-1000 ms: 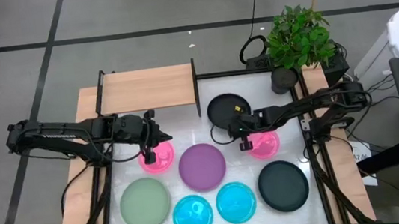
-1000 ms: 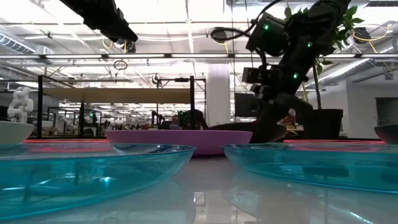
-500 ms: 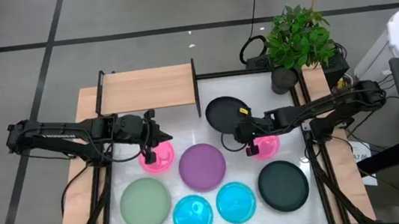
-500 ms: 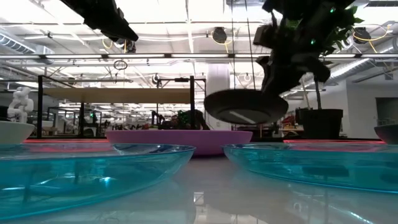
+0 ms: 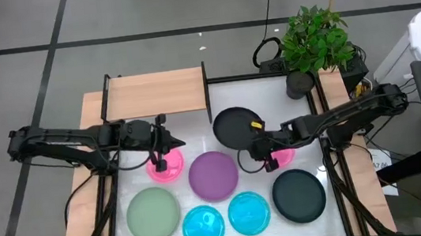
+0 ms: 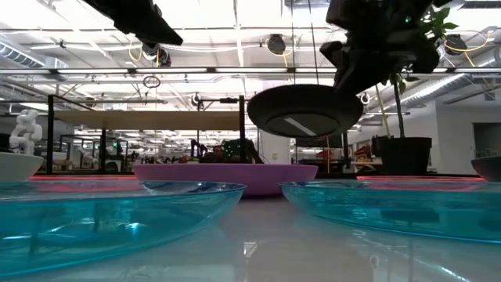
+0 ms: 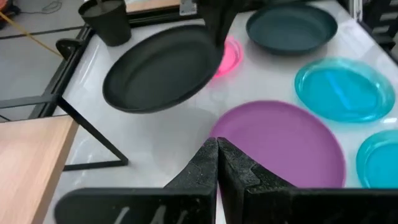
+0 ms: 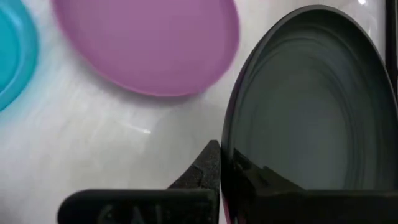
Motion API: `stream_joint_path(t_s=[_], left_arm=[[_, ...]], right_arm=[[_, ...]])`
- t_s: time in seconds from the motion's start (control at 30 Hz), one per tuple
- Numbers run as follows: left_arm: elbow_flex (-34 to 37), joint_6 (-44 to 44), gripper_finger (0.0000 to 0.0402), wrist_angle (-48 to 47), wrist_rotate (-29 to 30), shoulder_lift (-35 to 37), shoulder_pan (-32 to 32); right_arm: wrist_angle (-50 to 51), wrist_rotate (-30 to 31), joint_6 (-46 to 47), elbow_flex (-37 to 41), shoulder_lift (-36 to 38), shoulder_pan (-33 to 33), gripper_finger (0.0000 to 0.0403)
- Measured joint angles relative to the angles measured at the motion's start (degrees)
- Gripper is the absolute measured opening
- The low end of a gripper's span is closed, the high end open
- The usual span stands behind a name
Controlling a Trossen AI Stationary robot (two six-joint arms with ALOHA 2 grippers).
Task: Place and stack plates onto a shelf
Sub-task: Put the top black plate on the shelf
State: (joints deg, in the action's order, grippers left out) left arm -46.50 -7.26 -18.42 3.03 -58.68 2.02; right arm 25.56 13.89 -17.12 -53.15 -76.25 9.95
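Shelf (image 5: 156, 92) bare: right gripper (image 5: 258, 136) clamps first black plate (image 5: 233, 126) by its rim, aloft; left gripper (image 5: 159, 145), fingers together, above pink plate (image 5: 164, 168); seven plates remain on worktop (image 5: 196, 131).

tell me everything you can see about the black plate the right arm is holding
The black plate is round and dark, with a matte look, a shallow well and a raised rim. The right gripper is shut on its edge, holding it clear of the white table, roughly level or slightly tilted. It hangs above the purple plate's height in the low view, between the shelf and the pink plate. Only the gripper touches it.
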Motion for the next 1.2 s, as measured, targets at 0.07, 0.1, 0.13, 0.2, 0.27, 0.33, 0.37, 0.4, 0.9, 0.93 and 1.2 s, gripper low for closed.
stream_joint_path(t_s=[0.07, 0.1, 0.13, 0.2, 0.27, 0.33, 0.37, 0.4, 0.9, 0.93, 1.2], left_arm=[[0.0, -1.3, 0.0005, 0.7, 0.0, -1.3, 0.0], [0.0, -1.9, 0.0009, 1.0, 0.0, -2.1, 0.0], [0.0, -2.6, 0.0016, 1.2, 0.0, -3.0, 0.0], [0.0, -3.8, 0.0037, 2.8, 0.0, -5.0, 0.0], [0.0, -4.8, 0.0063, 4.1, 0.0, -6.8, 0.0], [0.0, -6.2, 0.0087, 5.8, 0.0, -8.6, 0.0], [0.0, -7.3, 0.0098, 6.7, 0.0, -9.4, 0.2], [0.0, -9.0, 0.0107, 7.3, 0.0, -10.2, 0.4], [0.0, -26.0, 0.0189, 22.1, 2.8, -19.3, 7.3], [0.0, -26.4, 0.0198, 22.2, 3.0, -19.5, 7.4], [0.0, -29.7, 0.0229, 21.5, 3.2, -21.2, 8.7]], right_arm=[[0.0, -0.1, -1.2, 0.0, 0.0, 0.9, 0.0001], [0.0, -0.2, -1.7, 0.0, 0.0, 1.3, 0.0001], [0.0, -0.2, -1.9, 0.0, 0.0, 1.7, 0.0001], [-0.5, -0.3, -2.6, 0.0, 0.0, 2.2, 0.0001], [-0.7, -0.6, -3.4, 0.0, 0.0, 2.8, 0.0001], [-0.9, -0.6, -4.5, 0.0, 0.0, 3.2, 0.0001], [-0.9, -0.6, -4.9, 0.0, 0.0, 3.4, 0.0001], [-0.9, -0.6, -5.2, 0.0, 0.0, 3.6, 0.0001], [-2.6, -7.6, -9.4, 0.0, 0.0, 3.7, 0.0003], [-2.8, -8.3, -10.1, 0.0, 0.0, 3.7, 0.0003], [-5.9, -9.8, -13.1, 0.0, 0.0, 3.7, 0.0003]])
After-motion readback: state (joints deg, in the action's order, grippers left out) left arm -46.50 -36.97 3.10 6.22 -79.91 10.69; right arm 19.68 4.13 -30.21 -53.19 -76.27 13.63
